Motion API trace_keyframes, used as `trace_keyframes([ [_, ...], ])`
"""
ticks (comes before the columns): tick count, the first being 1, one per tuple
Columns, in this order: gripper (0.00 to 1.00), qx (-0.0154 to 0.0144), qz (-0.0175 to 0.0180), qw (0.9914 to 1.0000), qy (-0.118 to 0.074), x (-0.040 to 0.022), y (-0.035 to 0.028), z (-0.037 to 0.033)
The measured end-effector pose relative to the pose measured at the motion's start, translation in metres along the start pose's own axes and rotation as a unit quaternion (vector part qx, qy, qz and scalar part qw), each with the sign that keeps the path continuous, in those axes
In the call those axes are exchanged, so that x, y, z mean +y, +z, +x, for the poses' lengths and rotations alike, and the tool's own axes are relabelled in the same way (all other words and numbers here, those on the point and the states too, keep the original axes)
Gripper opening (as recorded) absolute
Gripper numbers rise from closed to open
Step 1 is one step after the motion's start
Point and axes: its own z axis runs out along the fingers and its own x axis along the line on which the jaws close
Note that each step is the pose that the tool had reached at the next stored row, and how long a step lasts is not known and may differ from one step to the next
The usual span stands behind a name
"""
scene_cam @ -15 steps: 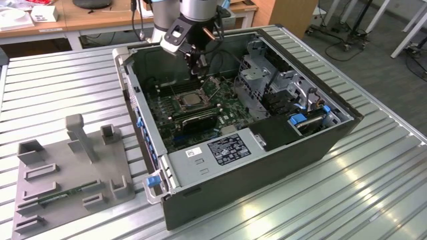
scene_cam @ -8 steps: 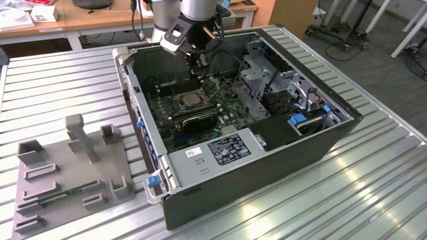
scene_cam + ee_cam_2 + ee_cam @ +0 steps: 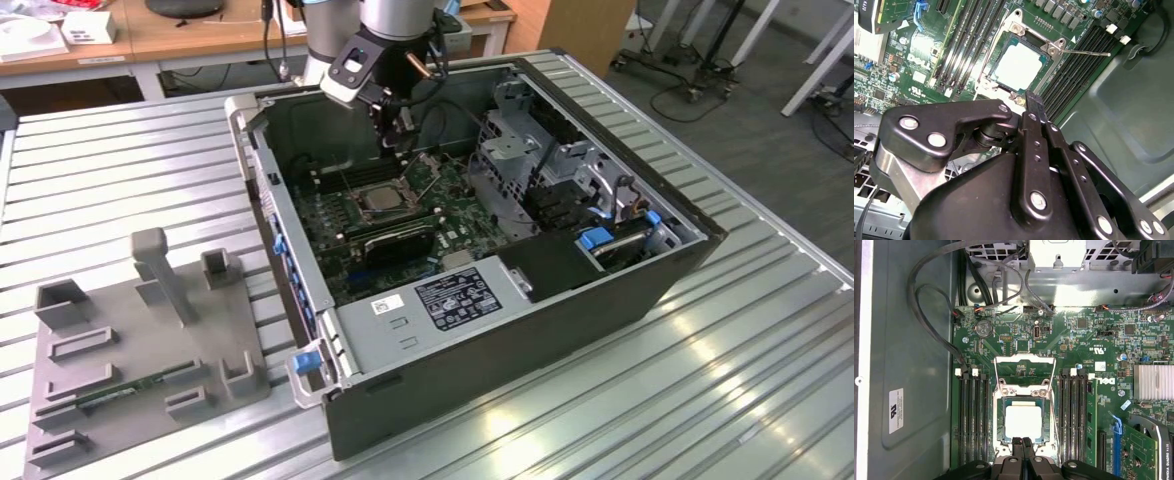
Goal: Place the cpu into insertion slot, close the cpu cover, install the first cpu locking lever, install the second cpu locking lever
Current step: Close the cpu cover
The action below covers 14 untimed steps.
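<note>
The cpu (image 3: 1023, 421) lies flat in the insertion slot (image 3: 1000, 415) on the green board, its pale metal top showing beside the open cpu cover (image 3: 1024, 390). The silver cover frame (image 3: 1051, 47) stands raised beside the cpu (image 3: 1019, 65). One thin wire lever (image 3: 1086, 52) sticks out sideways from the socket corner over the memory slots. My gripper (image 3: 1022, 441) hangs just above the socket's edge, shut, with nothing between its fingers. In the exterior view the gripper (image 3: 391, 140) reaches into the open case above the cpu (image 3: 387, 203).
Long black memory slots (image 3: 971, 415) flank the socket on both sides. Black cables (image 3: 934, 325) loop along the case wall. A metal drive cage (image 3: 514, 150) stands beside the board. A grey fixture tray (image 3: 134, 360) lies on the table at the exterior view's left.
</note>
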Motion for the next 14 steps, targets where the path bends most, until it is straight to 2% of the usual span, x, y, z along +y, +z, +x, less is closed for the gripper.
trace_keyframes([
  [4,0.11,-0.0001,0.0001,1.0,0.0,0.0015,-0.0001,0.0],
  [14,0.11,-0.0001,0.0001,1.0,0.0,0.0113,0.0001,0.0],
])
